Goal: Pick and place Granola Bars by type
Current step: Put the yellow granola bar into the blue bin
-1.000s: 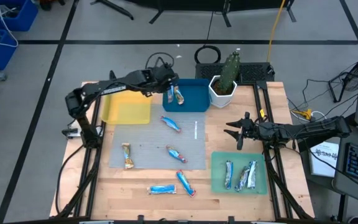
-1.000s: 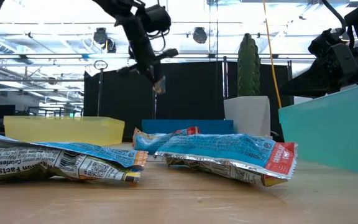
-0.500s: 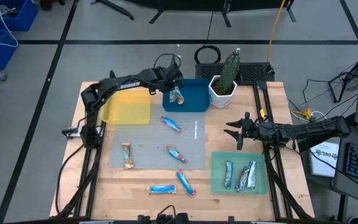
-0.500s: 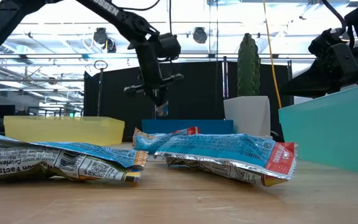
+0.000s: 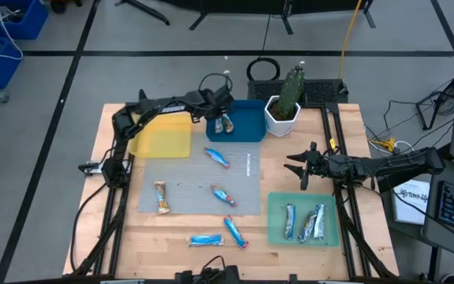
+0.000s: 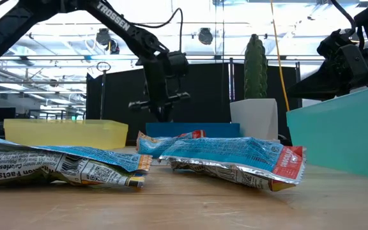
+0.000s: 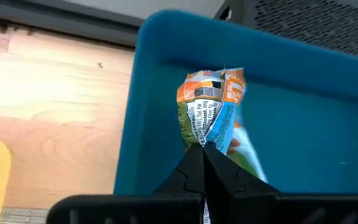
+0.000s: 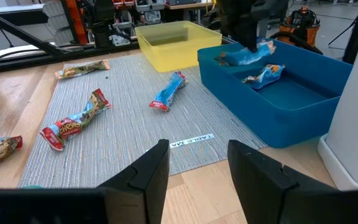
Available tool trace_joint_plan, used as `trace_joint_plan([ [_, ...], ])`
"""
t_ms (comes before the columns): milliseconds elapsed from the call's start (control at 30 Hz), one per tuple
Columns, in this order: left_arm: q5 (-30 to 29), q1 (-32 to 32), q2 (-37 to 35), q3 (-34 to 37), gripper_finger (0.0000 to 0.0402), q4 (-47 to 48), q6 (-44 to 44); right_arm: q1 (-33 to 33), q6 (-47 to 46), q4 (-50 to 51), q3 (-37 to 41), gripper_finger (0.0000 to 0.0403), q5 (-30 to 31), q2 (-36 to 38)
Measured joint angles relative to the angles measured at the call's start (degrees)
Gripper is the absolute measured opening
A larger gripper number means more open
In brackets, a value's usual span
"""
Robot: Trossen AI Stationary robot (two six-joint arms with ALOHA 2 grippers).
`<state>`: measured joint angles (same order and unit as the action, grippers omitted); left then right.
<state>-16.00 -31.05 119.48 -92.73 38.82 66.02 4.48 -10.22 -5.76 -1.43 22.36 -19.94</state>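
Note:
My left gripper [image 5: 221, 116] is down in the blue tray [image 5: 247, 134] at the table's far side, shut on a blue, orange and green granola bar [image 7: 209, 111]. A second bar [image 8: 263, 76] lies on that tray's floor. Three bars lie on the grey mat [image 5: 199, 185]: one blue [image 5: 217, 157], another blue [image 5: 223, 195], one brownish [image 5: 161, 197]. Two more bars [image 5: 206, 240] [image 5: 236, 232] rest on the wood near the front edge. My right gripper [image 5: 302, 170] hovers open over the table's right side, touching nothing. My left gripper pinches the granola bar around its middle between its two fingertips. The fingers come from above, pointing down into the blue tray. The bar reaches past the fingertips between the tray's walls; whether either end [image 7: 219, 79] touches the floor, I cannot tell.
A yellow tray [image 5: 160, 136] sits left of the blue one. A white pot with a cactus [image 5: 284, 110] stands right of it. The green tray [image 5: 325, 237] at the near right holds several bars. My right gripper [image 8: 197, 168] is above bare wood beside the mat.
My left gripper has moved a little toward the table's right and far edge and gone down, carrying the bar from above the blue tray to between its walls. It has stayed shut on the bar. The right arm has kept still.

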Motion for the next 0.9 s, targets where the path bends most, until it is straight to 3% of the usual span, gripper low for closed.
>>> trace_joint_plan([
  [333, 0.0, -0.2, 2.1, 0.1, 0.0004, -0.4, -2.4, 0.0, 0.0, 0.0, 0.0, 0.0157, 0.0, 0.0],
  [500, -0.1, -0.2, 2.1, 0.1, 0.0037, -0.5, -8.2, 0.0, 0.0, 0.0, 0.0, 0.0157, 0.0, 0.0],
  [900, -0.4, -0.1, 2.1, 0.1, 0.0099, -0.5, -6.0, 0.0, 0.0, 0.0, 0.0, 0.0157, 0.0, 0.0],
])
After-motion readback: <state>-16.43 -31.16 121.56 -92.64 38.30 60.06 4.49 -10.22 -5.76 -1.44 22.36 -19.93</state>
